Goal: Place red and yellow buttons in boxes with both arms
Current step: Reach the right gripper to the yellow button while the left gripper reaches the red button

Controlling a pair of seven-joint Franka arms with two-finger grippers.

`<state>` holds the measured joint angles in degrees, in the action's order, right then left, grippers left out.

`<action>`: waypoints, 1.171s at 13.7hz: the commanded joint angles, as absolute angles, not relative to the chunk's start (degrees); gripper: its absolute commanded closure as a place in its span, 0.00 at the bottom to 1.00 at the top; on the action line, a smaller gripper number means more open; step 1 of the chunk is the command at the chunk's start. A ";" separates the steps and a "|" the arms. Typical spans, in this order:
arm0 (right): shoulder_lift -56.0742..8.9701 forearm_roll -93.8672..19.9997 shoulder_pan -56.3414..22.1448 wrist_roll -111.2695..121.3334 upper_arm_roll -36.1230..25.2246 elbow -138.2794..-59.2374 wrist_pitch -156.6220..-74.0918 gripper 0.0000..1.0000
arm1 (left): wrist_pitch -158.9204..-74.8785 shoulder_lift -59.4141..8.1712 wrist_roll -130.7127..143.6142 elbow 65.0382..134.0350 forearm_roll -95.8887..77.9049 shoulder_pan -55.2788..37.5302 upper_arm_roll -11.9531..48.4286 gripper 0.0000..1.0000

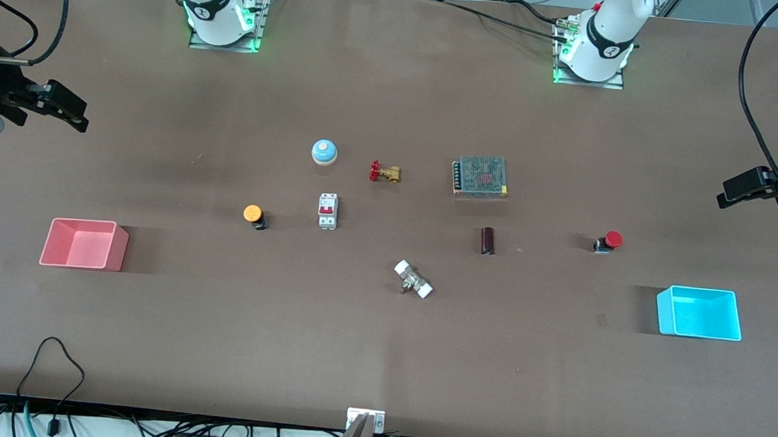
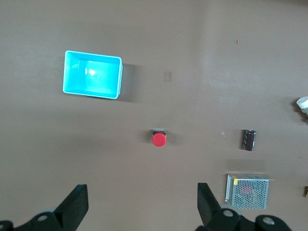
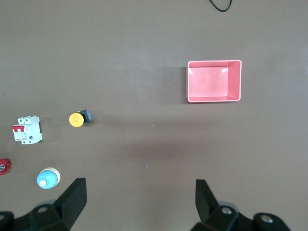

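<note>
While both pincers hang wide and empty over the surface (image 1: 378, 356), left pincer (image 1: 745, 191) at three o'clock, right pincer (image 1: 64, 107) at nine; red button (image 1: 609, 241) and yellow button (image 1: 254, 215) sit outside the boxes.

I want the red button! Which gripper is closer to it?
Left. The left gripper hangs open near the red button; the right gripper is open at the right arm's end.

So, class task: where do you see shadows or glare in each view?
Front view: the pink box and cyan box each cast a shadow toward the middle of the table. Left wrist view: glare shines inside the cyan box. Right wrist view: faint sheen inside the pink box.
</note>
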<state>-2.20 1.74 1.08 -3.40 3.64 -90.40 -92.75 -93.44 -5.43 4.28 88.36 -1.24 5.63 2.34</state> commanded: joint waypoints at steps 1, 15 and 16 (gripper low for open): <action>-0.97 0.79 0.35 -3.87 2.90 -91.58 -92.81 0.00 | -93.69 -3.35 2.82 90.25 -0.53 6.06 2.81 0.00; -23.63 0.88 -0.69 4.75 3.34 -91.76 -115.04 0.00 | -101.93 -24.34 2.81 89.28 -1.14 5.72 2.37 0.00; -24.51 0.79 -2.36 4.22 3.25 -91.58 -115.83 0.00 | -104.48 -24.52 2.81 91.73 -1.06 5.45 2.37 0.00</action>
